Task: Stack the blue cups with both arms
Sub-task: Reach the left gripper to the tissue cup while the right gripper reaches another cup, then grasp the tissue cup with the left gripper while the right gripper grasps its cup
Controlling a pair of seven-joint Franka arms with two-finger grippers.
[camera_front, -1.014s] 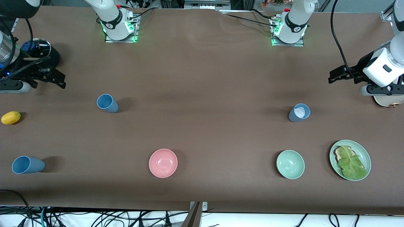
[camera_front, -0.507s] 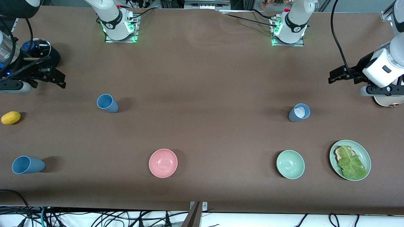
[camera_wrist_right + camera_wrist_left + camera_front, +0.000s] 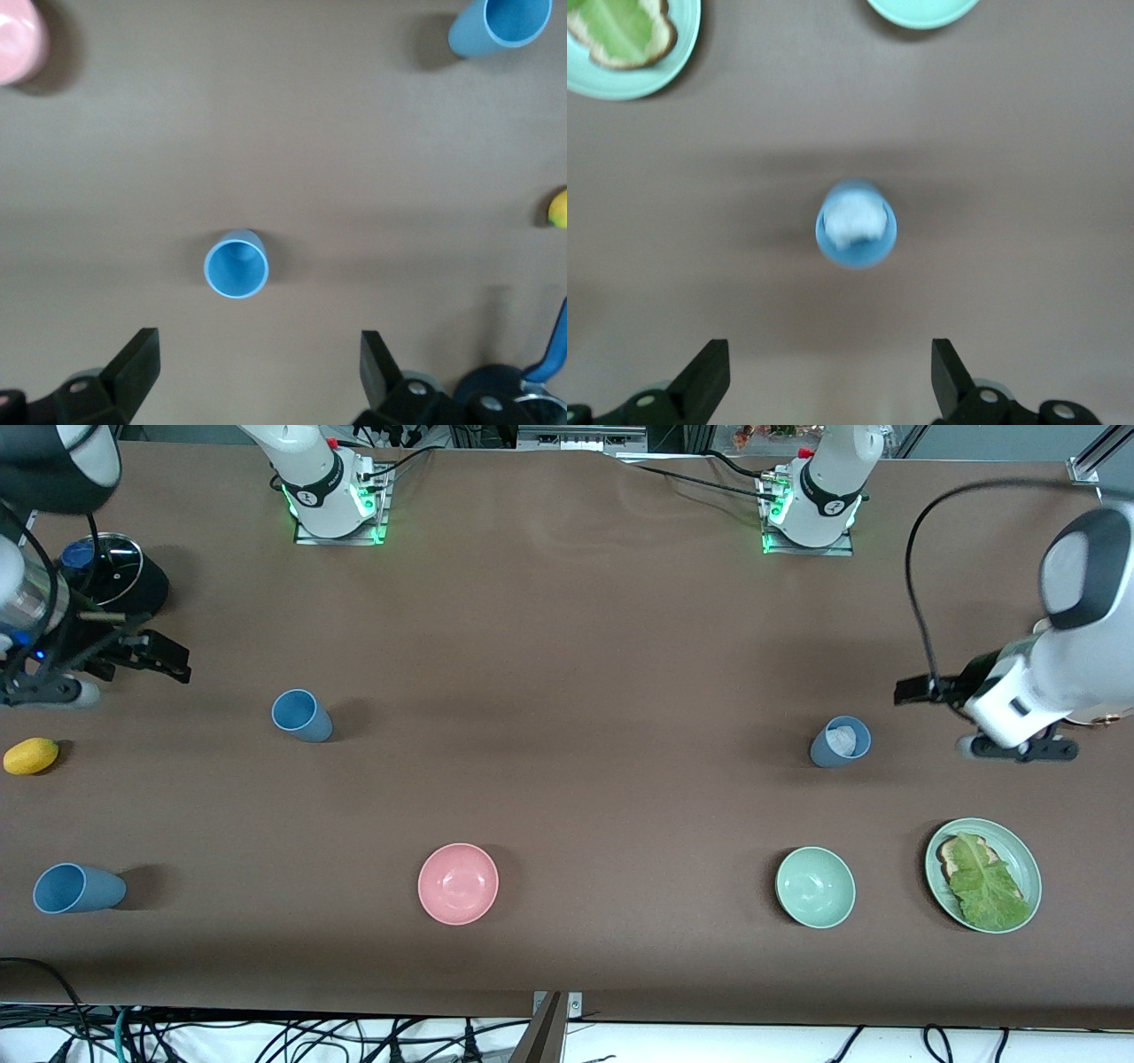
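Note:
Three blue cups stand on the brown table. One sky-blue cup [image 3: 301, 715] [image 3: 236, 264] is toward the right arm's end. My right gripper [image 3: 173, 660] [image 3: 257, 367] hovers open and empty beside it, apart from it. A second blue cup [image 3: 78, 888] [image 3: 500, 27] is nearer the front camera at that same end. A duller grey-blue cup [image 3: 840, 741] [image 3: 856, 224] with something white inside stands toward the left arm's end. My left gripper [image 3: 912, 689] [image 3: 828, 372] hovers open and empty beside it, apart from it.
A pink bowl [image 3: 458, 883], a green bowl [image 3: 815, 887] and a green plate [image 3: 1019, 849] with toast and lettuce lie near the front edge. A yellow lemon [image 3: 31, 755] and a black pot with a glass lid [image 3: 111, 567] are at the right arm's end.
My left arm has swung in toward the grey-blue cup, its gripper now closer to it. My right gripper has shifted slightly toward the sky-blue cup. The cups have not moved.

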